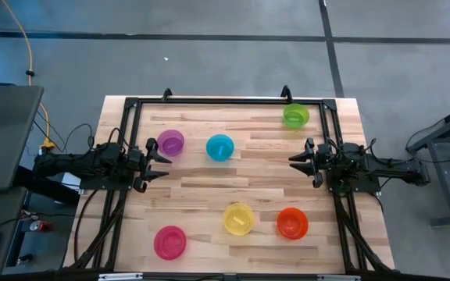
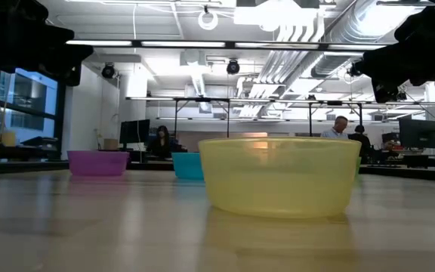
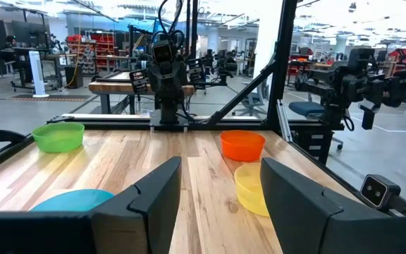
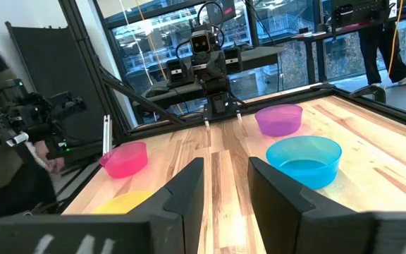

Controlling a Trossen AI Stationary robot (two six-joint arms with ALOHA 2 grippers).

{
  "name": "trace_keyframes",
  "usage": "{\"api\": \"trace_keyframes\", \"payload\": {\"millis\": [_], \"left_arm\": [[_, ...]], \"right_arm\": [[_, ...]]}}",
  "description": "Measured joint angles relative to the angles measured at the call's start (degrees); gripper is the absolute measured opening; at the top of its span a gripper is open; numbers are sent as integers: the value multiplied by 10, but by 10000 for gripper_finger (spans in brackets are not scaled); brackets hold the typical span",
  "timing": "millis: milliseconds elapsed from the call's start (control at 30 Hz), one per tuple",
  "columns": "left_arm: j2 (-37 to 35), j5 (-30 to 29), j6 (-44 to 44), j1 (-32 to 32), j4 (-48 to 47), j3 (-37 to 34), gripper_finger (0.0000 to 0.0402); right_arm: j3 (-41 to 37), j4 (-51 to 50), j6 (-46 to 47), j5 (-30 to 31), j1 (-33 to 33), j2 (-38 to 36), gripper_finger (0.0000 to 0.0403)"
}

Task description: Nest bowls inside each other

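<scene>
In the low view only three bowls can be made out: the yellow bowl [image 2: 280, 175] fills the middle, translucent and smooth-walled, with the purple bowl [image 2: 98, 162] and a sliver of the blue bowl [image 2: 188, 165] behind it, the blue one partly covered by the yellow; an orange edge is cut off at the picture's right border. No writing or label can be read on any bowl or arm. From above, all six round plastic bowls sit apart on the pale wood-plank table [image 1: 256, 191], none inside another: purple [image 1: 170, 143] at about ten o'clock, blue [image 1: 219, 147] near the centre, the green bowl [image 1: 295, 116] at one o'clock, yellow [image 1: 239, 218] at six, the orange bowl [image 1: 292, 222] at five and the pink bowl [image 1: 169, 242] at seven. The left gripper [image 1: 161, 160] hangs at the nine o'clock edge just beside the purple bowl, its dark angular fingers [image 3: 150, 197] spread apart with nothing between them. The right gripper [image 1: 298, 159] waits at three o'clock, fingers [image 4: 183, 190] likewise parted and empty. People in the room behind can be made out.
</scene>
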Motion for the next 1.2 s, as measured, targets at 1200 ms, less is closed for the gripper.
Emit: {"api": "trace_keyframes", "payload": {"millis": [1200], "left_arm": [[0, -45, -298, 0, 182, 0, 184]], "right_arm": [[0, 41, 307, 0, 0, 0, 101]]}}
